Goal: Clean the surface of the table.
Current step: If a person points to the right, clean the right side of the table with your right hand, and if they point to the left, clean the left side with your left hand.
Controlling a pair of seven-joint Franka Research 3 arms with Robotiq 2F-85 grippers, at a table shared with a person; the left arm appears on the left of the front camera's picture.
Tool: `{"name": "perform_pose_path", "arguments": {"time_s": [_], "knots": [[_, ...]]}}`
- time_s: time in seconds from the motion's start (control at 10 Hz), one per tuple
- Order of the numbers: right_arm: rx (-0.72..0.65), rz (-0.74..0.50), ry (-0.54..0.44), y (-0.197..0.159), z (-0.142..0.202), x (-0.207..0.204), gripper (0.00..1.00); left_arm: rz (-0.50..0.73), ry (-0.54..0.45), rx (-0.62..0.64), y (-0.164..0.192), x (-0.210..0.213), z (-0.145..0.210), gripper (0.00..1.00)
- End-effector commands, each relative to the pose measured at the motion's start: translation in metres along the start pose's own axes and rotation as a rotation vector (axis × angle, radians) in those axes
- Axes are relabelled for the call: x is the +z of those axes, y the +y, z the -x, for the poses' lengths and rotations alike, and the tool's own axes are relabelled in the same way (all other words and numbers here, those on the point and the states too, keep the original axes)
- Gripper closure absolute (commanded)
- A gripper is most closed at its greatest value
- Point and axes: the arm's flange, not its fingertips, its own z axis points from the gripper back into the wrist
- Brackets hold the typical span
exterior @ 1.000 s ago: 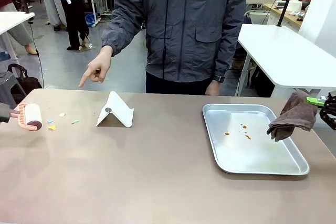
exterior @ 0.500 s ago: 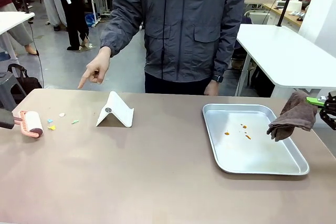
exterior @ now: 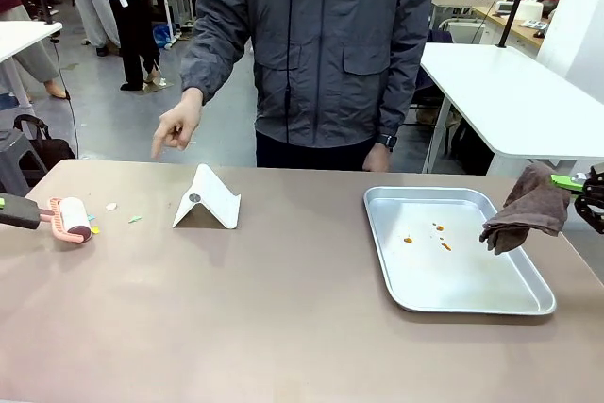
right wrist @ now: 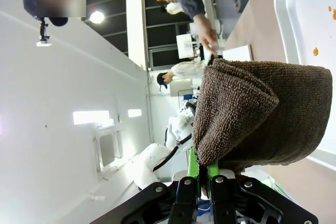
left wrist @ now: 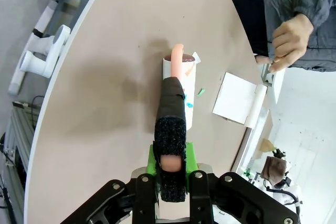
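Front view: the matte taupe-brown table [exterior: 283,318] fills the foreground. At nine o'clock a pink-framed white lint roller [exterior: 72,219] rests beside coloured paper scraps [exterior: 135,219]. At three o'clock is a shiny metal tray [exterior: 472,280].

Left wrist view: the left gripper [left wrist: 170,163] clamps the roller's black handle [left wrist: 170,124].

Right wrist view: the right gripper [right wrist: 205,174] pinches a brown terry cloth [right wrist: 262,119].

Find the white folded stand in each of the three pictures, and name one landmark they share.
Front view: the white folded stand sits on the table, left of middle, between the lint roller and the metal tray.
Left wrist view: right of middle, past the lint roller.
Right wrist view: small, just above the brown cloth, at.
Shared landmark: the person's pointing hand, near the stand in all three.
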Motion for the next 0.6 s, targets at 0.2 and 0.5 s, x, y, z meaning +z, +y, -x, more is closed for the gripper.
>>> {"name": "perform_pose_path", "arguments": {"time_s": [0.2,0.5], "knots": [[-0.009,-0.006,-0.004,0.003,0.001,0.002,0.96,-0.028,0.055,0.074,-0.006,-0.038,-0.022,0.78],[-0.009,-0.006,-0.004,0.003,0.001,0.002,0.96,0.003,0.104,0.088,-0.024,-0.064,-0.026,0.78]]}}
